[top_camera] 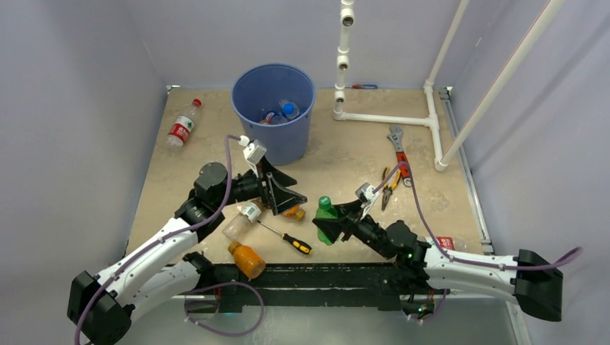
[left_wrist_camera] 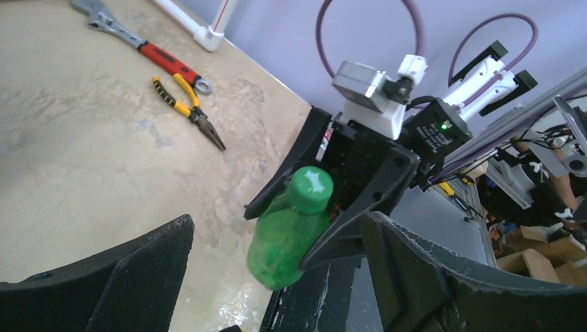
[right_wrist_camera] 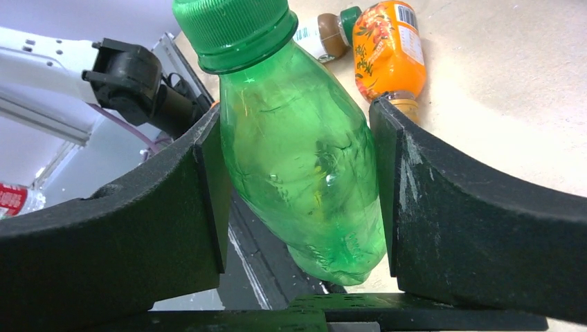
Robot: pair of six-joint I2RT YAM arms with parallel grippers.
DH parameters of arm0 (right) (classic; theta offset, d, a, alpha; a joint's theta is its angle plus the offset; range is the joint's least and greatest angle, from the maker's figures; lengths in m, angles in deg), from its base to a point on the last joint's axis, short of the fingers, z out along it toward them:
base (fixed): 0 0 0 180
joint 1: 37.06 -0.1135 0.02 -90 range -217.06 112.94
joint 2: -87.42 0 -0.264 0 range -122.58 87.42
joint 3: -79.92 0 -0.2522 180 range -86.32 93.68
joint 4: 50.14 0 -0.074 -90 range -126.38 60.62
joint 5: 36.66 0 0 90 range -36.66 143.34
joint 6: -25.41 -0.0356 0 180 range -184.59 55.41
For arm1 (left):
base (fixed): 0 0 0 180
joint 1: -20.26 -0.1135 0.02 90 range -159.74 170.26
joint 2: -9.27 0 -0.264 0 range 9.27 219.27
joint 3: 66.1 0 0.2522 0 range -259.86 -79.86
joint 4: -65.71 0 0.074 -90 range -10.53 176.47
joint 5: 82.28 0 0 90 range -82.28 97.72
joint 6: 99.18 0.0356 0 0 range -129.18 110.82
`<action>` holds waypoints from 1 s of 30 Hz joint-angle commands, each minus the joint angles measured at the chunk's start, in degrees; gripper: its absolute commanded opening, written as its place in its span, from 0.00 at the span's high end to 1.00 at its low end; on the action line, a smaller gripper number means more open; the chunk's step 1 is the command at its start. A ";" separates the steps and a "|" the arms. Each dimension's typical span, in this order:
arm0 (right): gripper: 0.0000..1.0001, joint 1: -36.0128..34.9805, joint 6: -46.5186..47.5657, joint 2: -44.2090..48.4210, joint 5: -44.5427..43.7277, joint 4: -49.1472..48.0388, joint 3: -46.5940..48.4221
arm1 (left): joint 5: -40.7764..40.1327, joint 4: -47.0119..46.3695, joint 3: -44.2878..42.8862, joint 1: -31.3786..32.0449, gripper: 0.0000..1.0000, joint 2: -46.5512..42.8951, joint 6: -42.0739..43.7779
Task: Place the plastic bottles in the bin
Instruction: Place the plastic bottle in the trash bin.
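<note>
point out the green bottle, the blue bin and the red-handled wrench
green bottle (right_wrist_camera: 304, 159): right wrist view, middle of its body
blue bin (top_camera: 286, 136): top external view, front outer wall
red-handled wrench (left_wrist_camera: 166, 61): left wrist view, red handle

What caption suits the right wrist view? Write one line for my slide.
The right jaws clamp the green bottle at its sides, an orange bottle lying on the table behind.
</note>
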 commanded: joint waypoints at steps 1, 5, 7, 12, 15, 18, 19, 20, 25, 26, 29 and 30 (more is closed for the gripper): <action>0.66 -0.03 1.92 -5.80 3.73 -10.58 1.12 | 2.75 -6.44 -1.43 0.85 0.11 0.87 0.31; 0.66 -0.31 0.51 -11.47 5.97 -13.59 3.23 | 0.05 -5.99 1.13 0.82 0.12 -3.69 3.03; 0.66 -0.92 0.27 -12.91 6.02 -14.44 4.38 | -1.59 -5.95 2.43 0.88 0.13 -6.06 4.26; 0.67 -2.16 0.32 -15.84 6.59 -11.66 9.47 | -2.90 -5.23 3.29 1.41 0.17 -6.51 5.21; 0.67 -3.53 0.52 -17.71 5.91 -9.50 13.26 | -2.23 -5.18 3.12 1.83 0.19 -5.35 5.29; 0.67 -4.71 0.65 -19.86 4.89 -7.57 15.99 | -2.36 -5.14 3.16 2.06 0.20 -5.56 5.54; 0.67 -5.07 0.74 -20.31 4.48 -7.19 16.58 | -2.16 -5.31 3.28 2.07 0.20 -5.64 5.52; 0.67 -5.38 0.70 -20.67 4.17 -7.03 17.05 | -2.12 -5.45 3.44 2.19 0.20 -5.66 5.51; 0.68 -5.92 0.52 -21.51 3.38 -6.23 18.45 | -1.98 -5.44 3.55 2.53 0.23 -5.41 5.51; 0.68 -5.98 0.48 -21.51 3.03 -6.18 18.58 | -1.96 -5.39 3.54 2.67 0.24 -5.40 5.56; 0.68 -6.01 -0.07 -21.39 1.94 -5.90 18.52 | -1.97 -5.25 3.52 2.65 0.25 -5.27 5.51; 0.68 -6.01 -0.40 -21.28 1.29 -5.65 18.52 | -1.80 -5.33 3.54 2.72 0.26 -5.23 5.51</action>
